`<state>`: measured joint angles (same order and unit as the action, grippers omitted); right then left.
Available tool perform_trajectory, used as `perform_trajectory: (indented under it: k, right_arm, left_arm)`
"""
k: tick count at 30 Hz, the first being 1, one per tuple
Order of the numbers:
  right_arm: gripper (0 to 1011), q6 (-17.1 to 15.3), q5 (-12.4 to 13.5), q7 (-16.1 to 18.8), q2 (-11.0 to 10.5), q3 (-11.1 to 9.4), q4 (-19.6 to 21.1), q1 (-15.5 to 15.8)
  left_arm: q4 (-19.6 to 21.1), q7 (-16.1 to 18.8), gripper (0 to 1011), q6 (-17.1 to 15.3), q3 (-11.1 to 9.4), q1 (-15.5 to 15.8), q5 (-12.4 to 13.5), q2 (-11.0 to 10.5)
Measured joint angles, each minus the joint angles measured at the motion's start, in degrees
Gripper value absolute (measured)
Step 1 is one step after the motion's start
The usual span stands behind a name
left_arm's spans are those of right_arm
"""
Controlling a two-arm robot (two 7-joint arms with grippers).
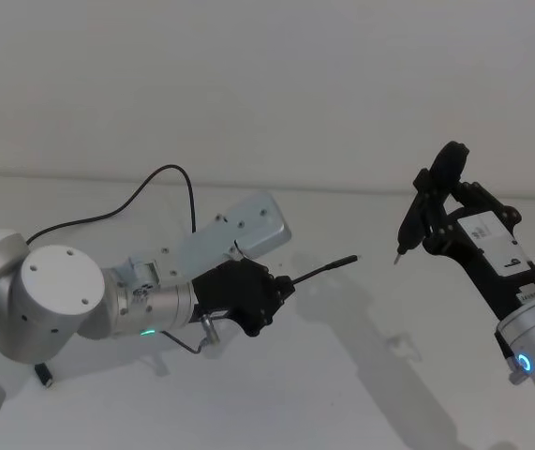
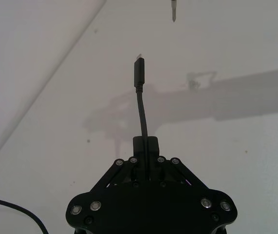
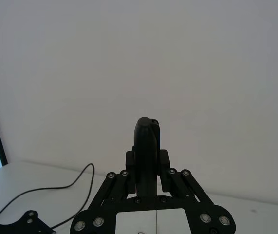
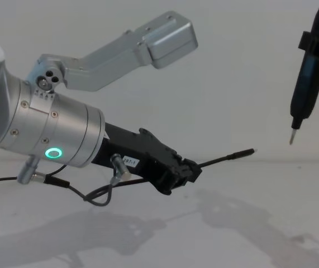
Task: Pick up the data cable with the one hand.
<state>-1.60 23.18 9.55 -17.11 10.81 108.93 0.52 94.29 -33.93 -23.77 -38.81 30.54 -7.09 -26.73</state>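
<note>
A black pen-shaped tool (image 1: 415, 223) with a pointed metal tip hangs nearly upright, tip down, clear above the white surface (image 1: 361, 384). A short dark wire (image 4: 92, 201) with silver barrel connectors loops just over that surface, before a plain pale wall (image 1: 248, 75).

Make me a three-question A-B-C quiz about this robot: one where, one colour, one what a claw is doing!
1. Where is the plug of the data cable? A in a box; B sticking out in front of the left gripper; C under a cup.
2. What colour is the left arm's ring light? A green; B red; C yellow.
3. The right gripper is: A open; B shut on the pen-shaped tool; C shut on a ball.
B: held between its fingers. A: it glows green. B: its fingers clamp the tool.
</note>
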Motion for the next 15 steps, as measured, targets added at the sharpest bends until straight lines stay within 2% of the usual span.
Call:
perform_trajectory:
  k: [15]
  right_arm:
    - [268,-0.19,0.73,1.46,1.50,0.58,-1.67,-2.14]
  left_arm:
    - [0.48,0.15,51,0.47,0.53,-0.16,-0.19,0.10]
